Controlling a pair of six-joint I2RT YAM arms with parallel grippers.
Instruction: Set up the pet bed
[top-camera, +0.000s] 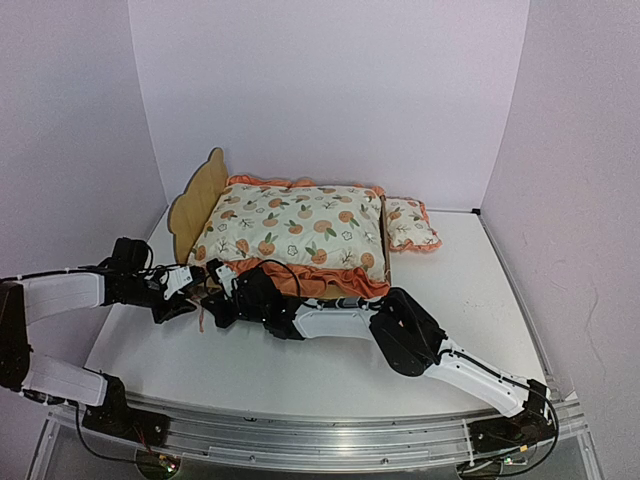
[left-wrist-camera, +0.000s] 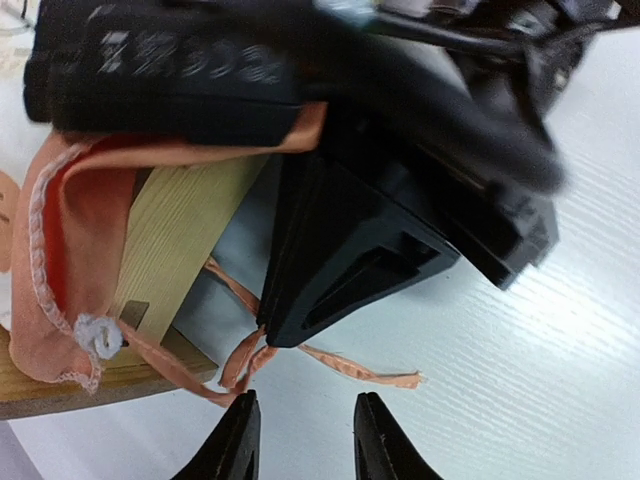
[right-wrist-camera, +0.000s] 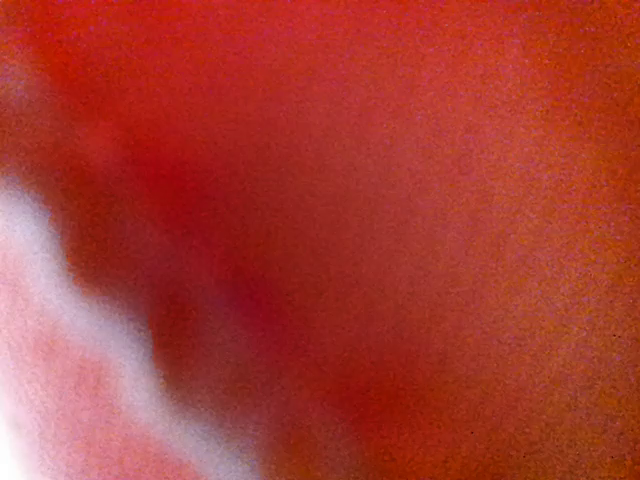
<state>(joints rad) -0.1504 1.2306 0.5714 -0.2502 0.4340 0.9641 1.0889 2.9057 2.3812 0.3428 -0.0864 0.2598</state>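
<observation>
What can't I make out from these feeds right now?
1. Right wrist view: only an orange-red blur, likely fabric against the lens; nothing is readable.
2. Left wrist view: whether the right gripper pinches the orange tie; its tip is dark and partly blurred.
3. Top view: the pet bed base, covered by the cushion.

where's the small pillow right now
In the top view, the small pillow lies on the table right of the pet bed, by its foot end, beside the big cushion.
</observation>
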